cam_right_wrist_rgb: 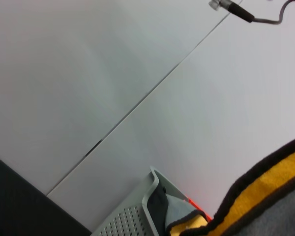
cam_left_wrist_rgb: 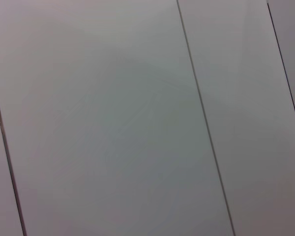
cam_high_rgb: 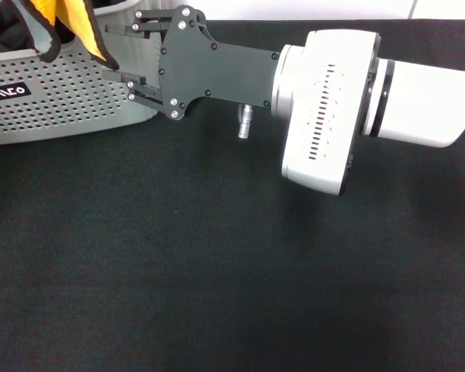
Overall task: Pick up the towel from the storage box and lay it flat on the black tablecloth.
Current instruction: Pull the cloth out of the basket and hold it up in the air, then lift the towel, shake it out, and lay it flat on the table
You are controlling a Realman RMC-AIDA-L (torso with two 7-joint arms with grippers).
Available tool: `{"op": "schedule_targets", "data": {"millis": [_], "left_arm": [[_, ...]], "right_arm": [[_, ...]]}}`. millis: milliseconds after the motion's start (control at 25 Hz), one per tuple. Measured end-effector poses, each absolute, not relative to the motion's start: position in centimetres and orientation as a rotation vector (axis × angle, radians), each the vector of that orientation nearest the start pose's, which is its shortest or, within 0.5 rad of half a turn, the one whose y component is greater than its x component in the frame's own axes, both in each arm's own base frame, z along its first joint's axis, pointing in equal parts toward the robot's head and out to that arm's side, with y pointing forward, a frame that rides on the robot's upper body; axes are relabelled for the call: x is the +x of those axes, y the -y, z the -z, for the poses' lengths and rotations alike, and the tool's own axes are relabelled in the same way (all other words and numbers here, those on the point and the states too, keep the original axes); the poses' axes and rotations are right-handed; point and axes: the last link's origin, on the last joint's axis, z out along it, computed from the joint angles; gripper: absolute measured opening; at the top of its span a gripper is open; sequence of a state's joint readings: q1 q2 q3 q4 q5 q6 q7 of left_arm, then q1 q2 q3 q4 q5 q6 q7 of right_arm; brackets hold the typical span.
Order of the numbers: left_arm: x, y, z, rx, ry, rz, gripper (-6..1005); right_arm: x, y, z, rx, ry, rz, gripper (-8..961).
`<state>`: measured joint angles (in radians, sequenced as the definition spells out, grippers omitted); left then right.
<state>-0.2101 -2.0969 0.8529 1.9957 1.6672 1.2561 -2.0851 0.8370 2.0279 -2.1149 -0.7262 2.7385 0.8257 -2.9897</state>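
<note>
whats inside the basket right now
The yellow towel sticks up out of the grey basket, with the right gripper at it. Something dark also lies inside. The basket's wall hides the rest of the inside. The black tablecloth lies underneath.

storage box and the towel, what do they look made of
The storage box looks like light grey moulded plastic, matte, with rows of small punched holes. The towel looks like soft fabric, yellow-orange with a grey reverse and black stitched edging; probably microfibre.

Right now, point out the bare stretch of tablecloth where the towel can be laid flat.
The black tablecloth lies bare across the whole near stretch, in front of the storage box and the right gripper. It is crowded far left, where that gripper reaches the towel at the box.
</note>
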Motion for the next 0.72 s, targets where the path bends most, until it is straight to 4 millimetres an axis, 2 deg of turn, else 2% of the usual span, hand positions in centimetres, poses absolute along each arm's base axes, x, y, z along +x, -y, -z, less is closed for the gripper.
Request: {"op": "schedule_targets", "data": {"millis": [240,400,640,720], "left_arm": [[-10.9,-29.7,-20.5,-2.077,0.163,0.773,14],[-11.0,-29.7,-20.5,-2.077,0.169,0.771,14],[-11.7,-29.8,-20.3,-2.082,0.197,0.766,14],[-12.3,-29.9,-20.1,-2.083,0.22,0.764,14]], "right_arm": [[4.1,-36.8,10.6,-2.32,0.906,-0.79,392],[4.0,-36.7,10.7,-2.321,0.912,-0.796,211],[4.4,-36.3,10.8,-2.33,0.902,-0.803,51],[4.7,-36.0,10.9,-2.343,0.887,-0.805,38]]}}
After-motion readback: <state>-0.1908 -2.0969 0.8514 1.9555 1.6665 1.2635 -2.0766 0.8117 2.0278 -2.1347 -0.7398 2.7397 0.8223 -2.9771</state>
